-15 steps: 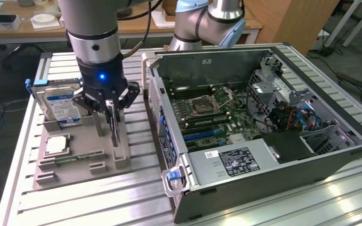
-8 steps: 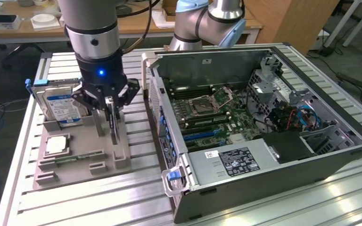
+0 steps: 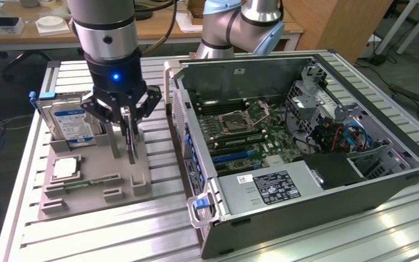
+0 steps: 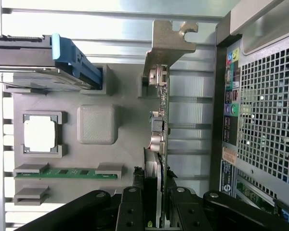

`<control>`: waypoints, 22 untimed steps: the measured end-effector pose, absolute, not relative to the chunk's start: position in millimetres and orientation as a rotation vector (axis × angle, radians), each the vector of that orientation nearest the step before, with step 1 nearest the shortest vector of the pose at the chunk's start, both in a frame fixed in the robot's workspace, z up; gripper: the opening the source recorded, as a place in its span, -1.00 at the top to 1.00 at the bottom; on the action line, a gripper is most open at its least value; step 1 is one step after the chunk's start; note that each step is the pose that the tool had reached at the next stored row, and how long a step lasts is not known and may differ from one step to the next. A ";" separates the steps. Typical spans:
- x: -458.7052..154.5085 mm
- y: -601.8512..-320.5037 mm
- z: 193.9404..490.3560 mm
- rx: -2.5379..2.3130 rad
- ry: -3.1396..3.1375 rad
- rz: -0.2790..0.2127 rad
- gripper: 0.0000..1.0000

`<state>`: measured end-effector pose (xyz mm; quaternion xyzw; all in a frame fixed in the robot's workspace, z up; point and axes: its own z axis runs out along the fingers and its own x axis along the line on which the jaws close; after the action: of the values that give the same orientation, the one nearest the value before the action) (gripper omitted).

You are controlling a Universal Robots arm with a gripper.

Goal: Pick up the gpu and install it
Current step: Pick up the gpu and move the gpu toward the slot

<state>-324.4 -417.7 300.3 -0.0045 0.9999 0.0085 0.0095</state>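
a slatted aluminium table (image 3: 122, 234) carries a grey parts holder (image 3: 93, 158). just beside it, on the exterior view's right, stands an open computer case (image 3: 304, 196). my fingers (image 4: 130, 211) pinch the gpu (image 4: 163, 96), one on each face near its upper edge. the gripper (image 3: 127, 123) hangs straight above the holder. the gpu stands upright on edge along the holder's case-side margin. whether its lower edge has left the slot, i cannot tell. step in hand, by my judgement: pick-up, grasp made, installation not begun. the next move calls for a straight pull in line with the card, without twist, clear of the hard drive (image 3: 71, 123) in the same holder.
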 end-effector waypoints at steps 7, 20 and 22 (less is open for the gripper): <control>-324.4 -417.7 312.7 -0.014 3.122 0.027 0.47; -324.5 -417.8 336.8 -0.014 3.122 0.027 0.47; -324.5 -417.8 340.4 -0.014 3.122 0.027 0.47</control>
<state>-324.5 -417.8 340.4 -0.0045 0.9999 0.0085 0.0095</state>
